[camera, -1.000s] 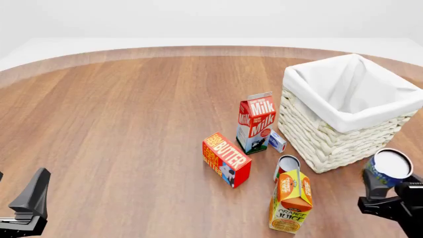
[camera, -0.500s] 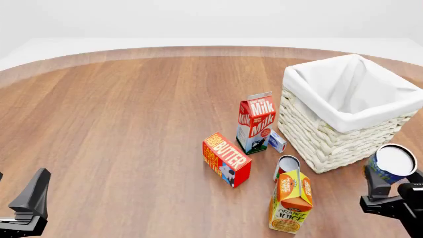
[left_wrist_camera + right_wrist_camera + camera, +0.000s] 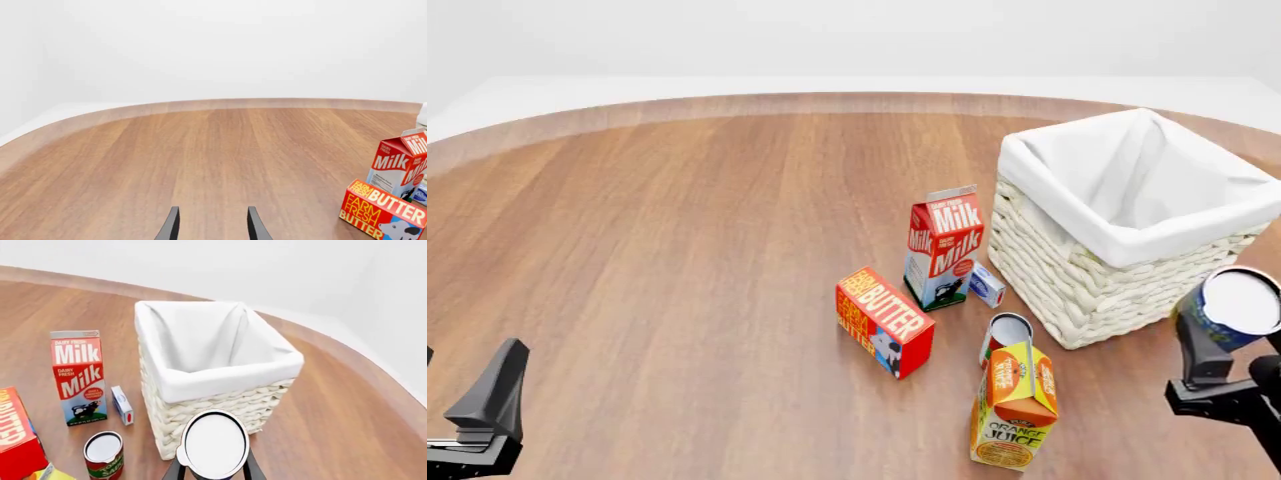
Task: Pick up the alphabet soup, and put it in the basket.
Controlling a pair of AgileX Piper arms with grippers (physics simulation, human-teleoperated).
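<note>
Wood-grain worktop (image 3: 694, 230) carries the clutter; scan runs from the 9 o'clock side to the 3 o'clock side of the front view.

Left tool (image 3: 474, 425) is parked at roughly 8 o'clock, fingers (image 3: 171, 227) spread with nothing between them, idle and well apart from everything.

Butter box (image 3: 884, 321) lies near centre, milk carton (image 3: 944, 247) upright just beyond it at about 1 o'clock, a small blue-and-white box (image 3: 986, 285) beside the milk. Red-and-white can (image 3: 1006, 335) stands just behind the orange juice carton (image 3: 1013, 404). None of these are task items.

Basket (image 3: 1068, 290) sits at 2 o'clock, lining open, interior empty as far as can be seen.

Alphabet soup (image 3: 1230, 308) is clamped in the right tool (image 3: 1214, 375) at about 4 o'clock, lifted off the worktop, pale lid facing the camera. In the right wrist view the can (image 3: 215, 446) is seen in front of the basket's near corner, rim not yet cleared.

Step judged: transport phase, pick complete. Next move calls for more height to clear the rim, then travel toward 12 o'clock until the can is over the lining, then release. Rim clip is the likely risk.
</note>
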